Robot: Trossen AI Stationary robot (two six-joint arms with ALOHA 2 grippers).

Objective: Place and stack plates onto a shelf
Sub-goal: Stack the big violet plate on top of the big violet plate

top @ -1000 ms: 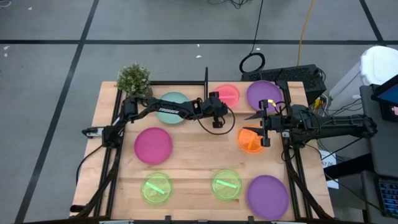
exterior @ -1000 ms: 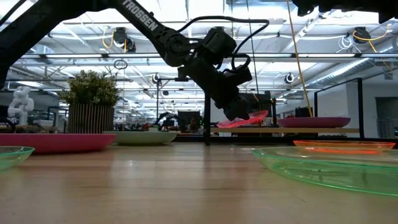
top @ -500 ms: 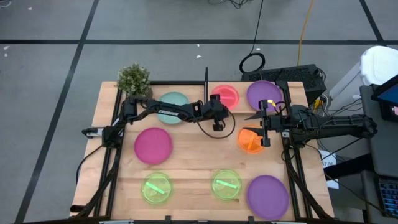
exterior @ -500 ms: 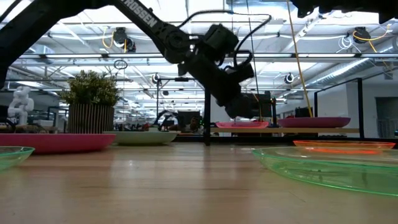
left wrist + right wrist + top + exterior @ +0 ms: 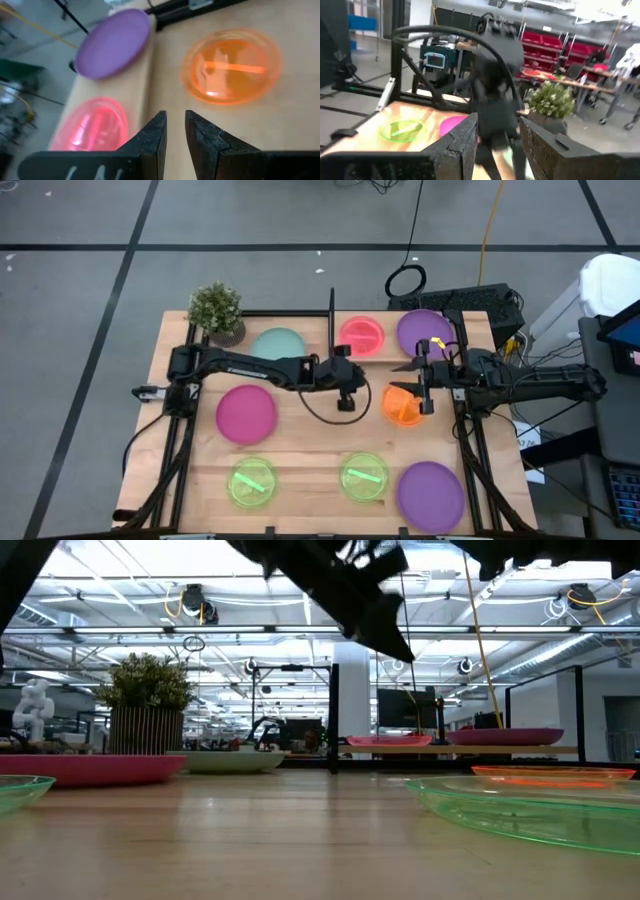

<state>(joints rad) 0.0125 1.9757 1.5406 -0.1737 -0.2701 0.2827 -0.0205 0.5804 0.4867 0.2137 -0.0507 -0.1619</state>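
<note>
The pink translucent plate (image 5: 361, 333) lies flat on the light-wood shelf (image 5: 391, 348) next to a purple plate (image 5: 425, 330), beside the black upright panel (image 5: 331, 308). My left gripper (image 5: 356, 376) hovers empty above the table between the pink plate (image 5: 92, 127) and the orange plate (image 5: 231, 66); its fingers stand a narrow gap apart (image 5: 175, 119). It is high in the low view (image 5: 392, 635). My right gripper (image 5: 400, 378) waits open over the far rim of the orange plate (image 5: 403, 406).
On the tabletop lie a pale teal plate (image 5: 278, 343), a magenta plate (image 5: 246, 412), two green plates (image 5: 252, 482) (image 5: 365, 477) and a second purple plate (image 5: 430, 495). A potted plant (image 5: 215, 310) stands at the far left corner.
My left gripper carried the pink plate, tilted, down onto the shelf and let it go. It then drew back toward the near edge and rose. The pink plate now lies level on the shelf beside the purple one.
</note>
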